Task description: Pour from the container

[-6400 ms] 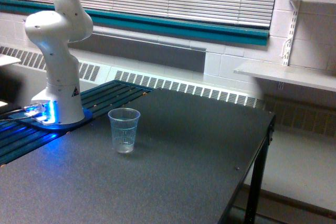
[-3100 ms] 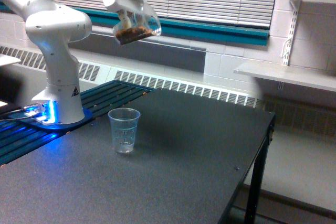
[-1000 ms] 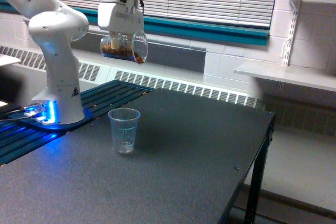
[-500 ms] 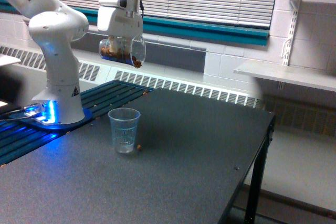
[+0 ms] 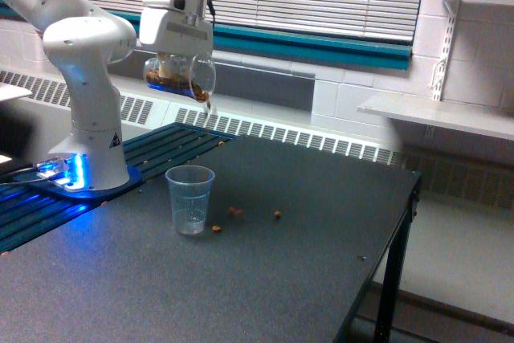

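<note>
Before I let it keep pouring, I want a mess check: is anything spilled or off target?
Yes. Three nuts lie on the table to the exterior view's right of the plastic cup, which looks empty. The tilted container in the gripper has a nut at its lip.
</note>
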You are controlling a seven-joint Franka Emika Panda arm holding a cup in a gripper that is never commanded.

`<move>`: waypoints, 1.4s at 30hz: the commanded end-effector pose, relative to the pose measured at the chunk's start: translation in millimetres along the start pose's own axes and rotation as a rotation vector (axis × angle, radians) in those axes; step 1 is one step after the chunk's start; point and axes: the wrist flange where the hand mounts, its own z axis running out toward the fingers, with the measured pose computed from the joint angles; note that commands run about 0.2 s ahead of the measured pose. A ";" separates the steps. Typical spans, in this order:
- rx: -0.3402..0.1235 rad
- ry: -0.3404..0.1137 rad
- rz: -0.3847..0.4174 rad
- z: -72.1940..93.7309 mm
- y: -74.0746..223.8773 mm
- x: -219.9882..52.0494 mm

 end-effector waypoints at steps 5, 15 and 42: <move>-0.034 -0.034 0.041 14.4 15.6 -9.8; -0.039 -0.043 0.023 17.2 19.4 -6.6; -0.100 -0.069 0.059 23.6 31.2 -5.5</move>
